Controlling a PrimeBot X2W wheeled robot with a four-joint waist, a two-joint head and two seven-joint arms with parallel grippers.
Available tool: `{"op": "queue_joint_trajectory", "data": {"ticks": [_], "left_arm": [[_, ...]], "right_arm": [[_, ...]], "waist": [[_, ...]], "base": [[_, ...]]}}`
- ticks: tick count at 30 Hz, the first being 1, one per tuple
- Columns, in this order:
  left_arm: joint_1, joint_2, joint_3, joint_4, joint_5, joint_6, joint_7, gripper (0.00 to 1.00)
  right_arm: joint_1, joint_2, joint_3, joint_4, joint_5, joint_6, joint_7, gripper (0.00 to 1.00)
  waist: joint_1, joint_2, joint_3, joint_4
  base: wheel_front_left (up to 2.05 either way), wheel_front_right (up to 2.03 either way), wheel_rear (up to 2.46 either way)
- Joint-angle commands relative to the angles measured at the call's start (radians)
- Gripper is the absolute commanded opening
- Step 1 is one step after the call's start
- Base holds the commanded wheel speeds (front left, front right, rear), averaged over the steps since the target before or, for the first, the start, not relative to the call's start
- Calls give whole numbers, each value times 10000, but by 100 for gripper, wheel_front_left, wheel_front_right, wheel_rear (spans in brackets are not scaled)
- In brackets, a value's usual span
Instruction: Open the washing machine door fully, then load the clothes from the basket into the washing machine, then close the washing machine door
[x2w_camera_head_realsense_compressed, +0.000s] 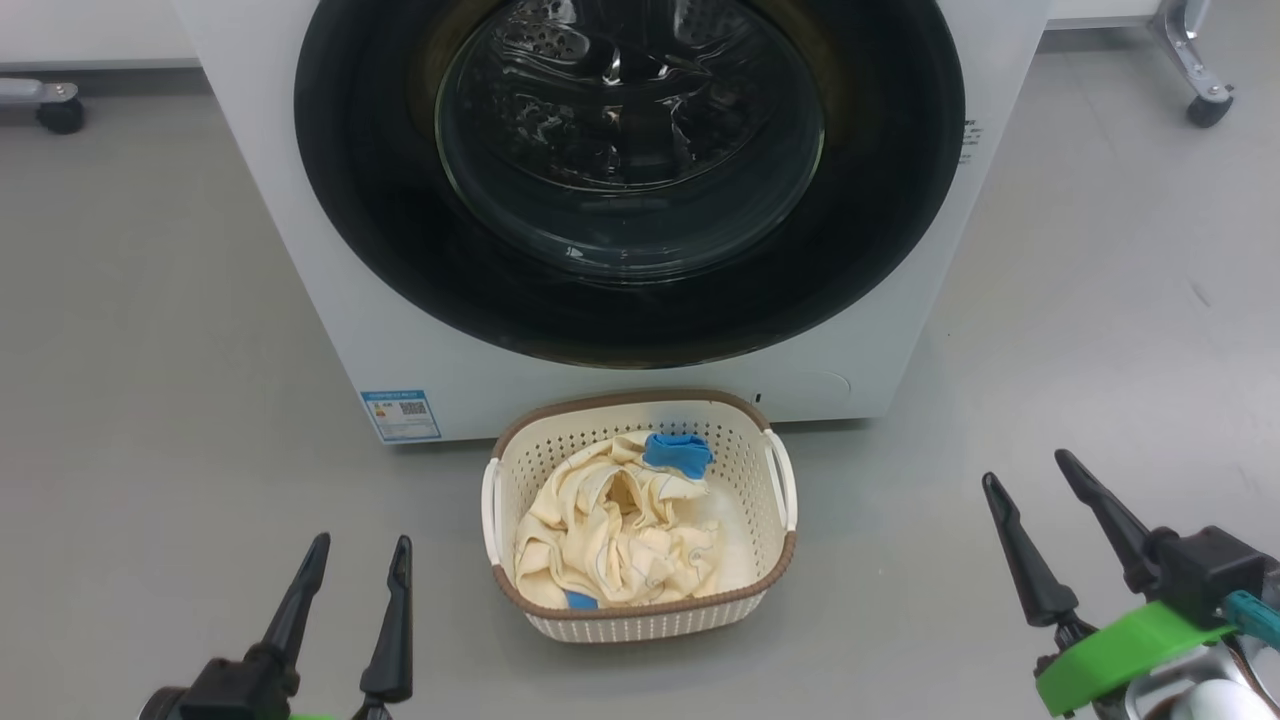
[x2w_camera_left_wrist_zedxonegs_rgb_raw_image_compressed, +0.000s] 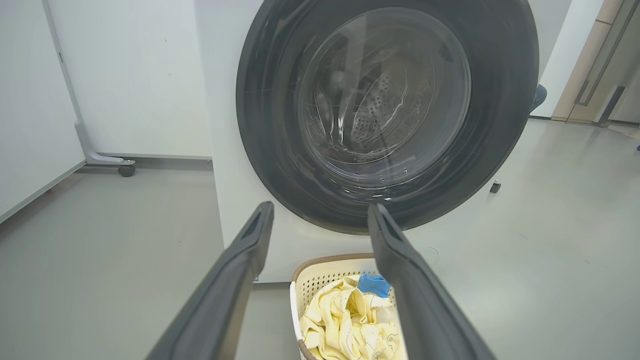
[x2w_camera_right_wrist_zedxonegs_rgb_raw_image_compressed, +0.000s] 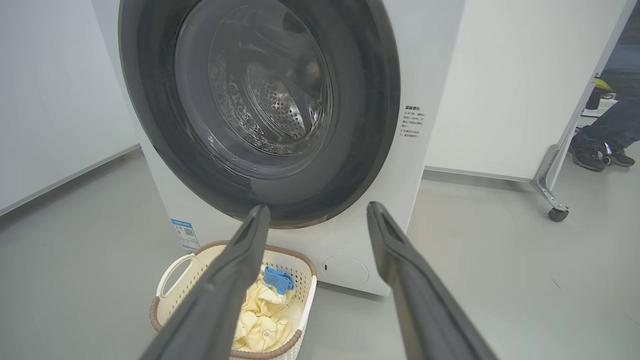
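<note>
At twelve o'clock from the basket (x2w_camera_head_realsense_compressed: 640, 615) holding the clothes (x2w_camera_head_realsense_compressed: 610, 540), the washing machine door (x2w_camera_head_realsense_compressed: 380, 200) sits shut, so opening it likely needs the left gripper (x2w_camera_head_realsense_compressed: 362, 545) or right gripper (x2w_camera_head_realsense_compressed: 1026, 468), both wide and empty, at its rim.

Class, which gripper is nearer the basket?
Left. The left gripper is just left of the basket; the right gripper is farther off, on its right.
</note>
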Motion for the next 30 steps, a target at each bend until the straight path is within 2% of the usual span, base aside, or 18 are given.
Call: {"op": "queue_joint_trajectory", "data": {"ticks": [1,24,25,26,28,30], "left_arm": [[-247,125,362,-370,-17,-43,-139,100],[-332,125,387,-189,-266,-20,-139,100],[-334,125,375,-195,-274,-25,-139,96],[-336,125,366,-208,-285,-29,-139,85],[-329,125,361,-234,-309,-36,-139,77],[-320,125,369,-244,-336,-42,-139,84]], "right_arm": [[-381,-104,31,-322,33,-32,-97,100],[-390,7,-74,-294,32,-32,-97,100],[-382,10,-79,-296,36,-32,-97,100],[-370,10,-86,-297,40,-32,-97,100],[-354,12,-99,-295,47,-32,-97,100],[-352,19,-108,-288,50,-32,-97,100]], "waist": [[0,0,8,-1],[0,0,35,-25],[0,0,37,-33],[0,0,38,-42],[0,0,45,-61],[0,0,54,-83]], "base": [[0,0,0],[1,1,-2],[22,22,-44],[30,30,-60],[41,41,-83],[57,57,-114]]}}
